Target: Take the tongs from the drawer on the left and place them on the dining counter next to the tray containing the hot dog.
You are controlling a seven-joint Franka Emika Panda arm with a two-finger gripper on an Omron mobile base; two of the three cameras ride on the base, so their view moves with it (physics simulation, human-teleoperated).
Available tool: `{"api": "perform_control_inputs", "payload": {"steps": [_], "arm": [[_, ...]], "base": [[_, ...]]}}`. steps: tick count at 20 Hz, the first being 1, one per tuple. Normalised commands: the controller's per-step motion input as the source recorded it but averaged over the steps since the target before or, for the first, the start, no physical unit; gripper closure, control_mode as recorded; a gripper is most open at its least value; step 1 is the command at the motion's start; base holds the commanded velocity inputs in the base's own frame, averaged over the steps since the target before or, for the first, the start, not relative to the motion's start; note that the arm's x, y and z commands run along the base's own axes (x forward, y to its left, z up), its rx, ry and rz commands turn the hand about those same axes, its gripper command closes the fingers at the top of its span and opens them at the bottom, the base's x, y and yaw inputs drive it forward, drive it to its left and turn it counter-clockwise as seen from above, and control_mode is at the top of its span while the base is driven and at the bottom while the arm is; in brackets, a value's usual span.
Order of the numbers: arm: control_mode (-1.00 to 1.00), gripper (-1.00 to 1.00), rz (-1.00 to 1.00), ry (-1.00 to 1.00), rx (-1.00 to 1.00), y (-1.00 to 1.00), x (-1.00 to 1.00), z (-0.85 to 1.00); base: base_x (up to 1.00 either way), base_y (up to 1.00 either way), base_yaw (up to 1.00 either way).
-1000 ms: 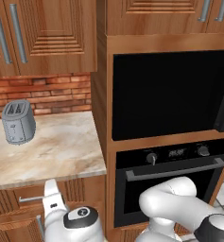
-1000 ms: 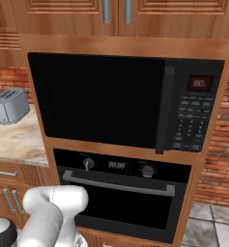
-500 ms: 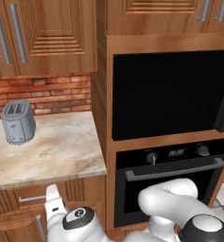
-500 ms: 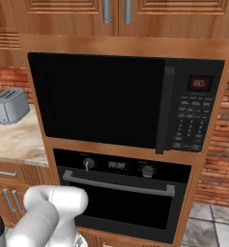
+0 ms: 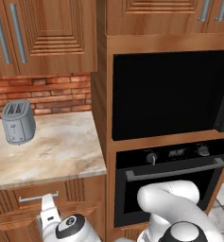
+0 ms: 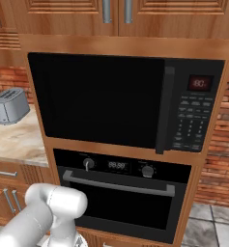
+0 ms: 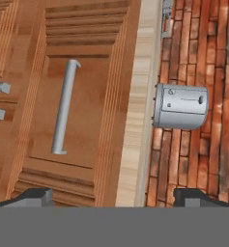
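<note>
Facing the drawer (image 7: 70, 111) front, the gripper (image 7: 113, 198) stands with its jaws spread wide and nothing between them; its two dark fingertips (image 7: 31, 197) sit far apart at the bottom of the hand view. In that rolled view the drawer's silver bar handle (image 7: 65, 107) runs almost up and down the picture, its long axis tilted slightly, both ends bent back to the panelled wood. Just beside the drawer front runs the pale edge of the small marbled counter (image 7: 140, 96), and beyond that edge the grey toaster (image 7: 181, 107) lies sideways against the brick wall (image 7: 203, 58).

From the left base view the drawer (image 5: 47, 196) is shut, directly under the counter (image 5: 52, 151), its handle (image 5: 38, 197) lying level. The toaster (image 5: 19, 122) stands upright on the counter, left of the black oven (image 5: 172, 184).
</note>
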Motion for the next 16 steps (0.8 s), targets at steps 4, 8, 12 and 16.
{"api": "perform_control_inputs", "payload": {"steps": [4, 8, 12, 16], "arm": [[-1.0, -1.0, -0.02, 0.0, 0.0, 0.13, 0.11, -0.02], [-1.0, -1.0, -0.05, 0.0, 0.0, 0.01, 0.14, -0.01], [-1.0, -1.0, -0.06, 0.0, 0.0, 0.0, 0.17, 0.0], [-1.0, -1.0, -0.04, 0.0, 0.0, 0.0, 0.14, 0.0]], "base": [[0.0, 0.0, 0.0], [0.0, 0.0, 0.0], [0.0, 0.0, 0.0], [0.0, 0.0, 0.0]]}}
